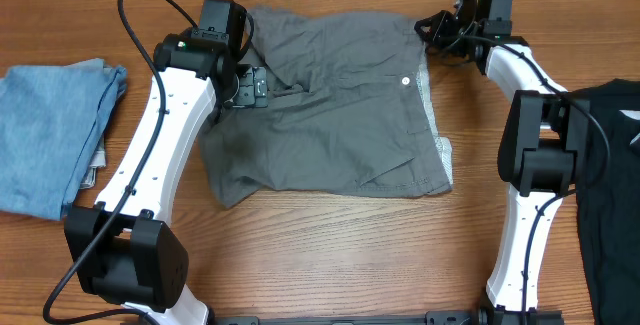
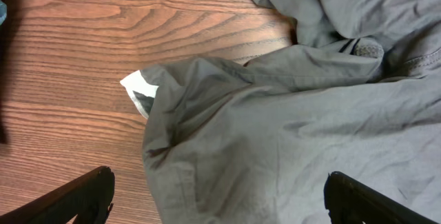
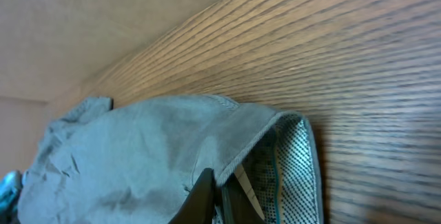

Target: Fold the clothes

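The grey shorts point(image 1: 330, 105) lie spread on the wooden table, with the waist button point(image 1: 406, 81) up and pale dotted lining showing along the right edge. My left gripper point(image 1: 252, 87) is open over the shorts' upper left part. In the left wrist view its fingers point(image 2: 220, 200) straddle a grey cloth edge point(image 2: 275, 134), and a white label point(image 2: 141, 92) sticks out. My right gripper point(image 1: 432, 27) is at the shorts' far right corner. In the right wrist view its fingers point(image 3: 222, 198) are shut on the waistband edge point(image 3: 262, 131), beside the dotted lining point(image 3: 293, 162).
A light-blue folded garment point(image 1: 50, 135) lies at the left edge of the table. A black shirt with a white mark point(image 1: 612, 185) lies at the right edge. Bare wood point(image 1: 340, 255) runs in front of the shorts. A wall stands behind the table's far edge point(image 3: 83, 24).
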`<state>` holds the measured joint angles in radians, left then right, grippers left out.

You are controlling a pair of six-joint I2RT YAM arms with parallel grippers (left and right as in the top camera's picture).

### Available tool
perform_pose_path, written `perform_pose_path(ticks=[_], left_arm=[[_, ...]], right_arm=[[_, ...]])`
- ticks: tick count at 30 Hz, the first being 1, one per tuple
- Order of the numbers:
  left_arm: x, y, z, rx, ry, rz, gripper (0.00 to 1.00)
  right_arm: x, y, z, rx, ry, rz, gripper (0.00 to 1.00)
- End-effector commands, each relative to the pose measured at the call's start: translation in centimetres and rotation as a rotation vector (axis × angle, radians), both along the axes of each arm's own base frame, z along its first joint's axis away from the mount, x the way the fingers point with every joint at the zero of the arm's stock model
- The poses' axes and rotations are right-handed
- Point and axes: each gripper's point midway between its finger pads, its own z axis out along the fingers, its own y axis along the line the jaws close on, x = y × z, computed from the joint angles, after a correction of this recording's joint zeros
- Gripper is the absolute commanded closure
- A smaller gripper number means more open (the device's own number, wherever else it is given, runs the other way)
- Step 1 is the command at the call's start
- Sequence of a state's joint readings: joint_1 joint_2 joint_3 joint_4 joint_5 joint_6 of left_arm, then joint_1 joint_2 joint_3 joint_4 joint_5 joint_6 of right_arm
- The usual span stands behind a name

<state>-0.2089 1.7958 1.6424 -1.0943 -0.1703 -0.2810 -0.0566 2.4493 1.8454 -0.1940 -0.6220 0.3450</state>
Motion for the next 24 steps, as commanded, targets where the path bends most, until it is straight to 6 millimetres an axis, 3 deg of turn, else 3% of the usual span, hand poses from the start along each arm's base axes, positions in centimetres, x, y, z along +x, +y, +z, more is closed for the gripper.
perform_pose_path(ticks=[1,3,5,8,10,11,13,14,16,19,21,24], left_arm=[[0.6,0.3,-0.4,0.026,-0.008,-0.006,0.00],[1.7,0.1,-0.2,0.018,-0.051,-0.005,0.00],[4.1,0.1,-0.2,-0.012,-0.129,0.019,0.00],[7.7,-0.8,-2.8,-0.238,-0.159,0.028,0.00],[10.4,-0.4,-5.6,-0.432,-0.164,0.017,0.00],[11.5,0.0,-6.9,-0.536,-0.166,0.009,0.04],[12.7,1.3,-8.3,-0.683,-0.185,-0.003,0.31],[13.2,2.3,-8.8,-0.725,-0.202,-0.003,0.38],[14.1,3.7,-9.1,-0.735,-0.251,-0.036,0.26],[15.0,3.3,-8.8,-0.670,-0.322,-0.167,0.16],[15.3,2.4,-8.7,-0.642,-0.345,-0.227,0.18],[15.9,1.6,-10.2,-0.564,-0.341,-0.239,0.27]], right_arm=[[0.9,-1.1,1.1,-0.123,-0.050,-0.041,0.96],[0.8,-1.8,0.7,-0.151,-0.046,-0.045,0.96],[0.7,-1.8,0.6,-0.166,-0.050,-0.031,0.96],[0.6,-1.8,0.5,-0.168,-0.048,-0.029,0.96],[0.6,-1.9,0.4,-0.182,-0.050,-0.026,0.96],[0.5,-2.0,0.2,-0.193,-0.046,-0.026,0.96],[0.3,-2.4,-0.3,-0.217,-0.025,-0.041,0.96],[0.2,-2.4,-0.4,-0.228,-0.027,-0.030,0.96],[0.0,-2.4,-0.6,-0.230,-0.017,-0.027,0.96],[-0.1,-2.5,-0.7,-0.232,-0.010,-0.028,0.96],[-0.1,-2.4,-0.7,-0.232,-0.010,-0.028,0.96],[-0.1,-2.4,-0.7,-0.232,-0.009,-0.027,0.96]])
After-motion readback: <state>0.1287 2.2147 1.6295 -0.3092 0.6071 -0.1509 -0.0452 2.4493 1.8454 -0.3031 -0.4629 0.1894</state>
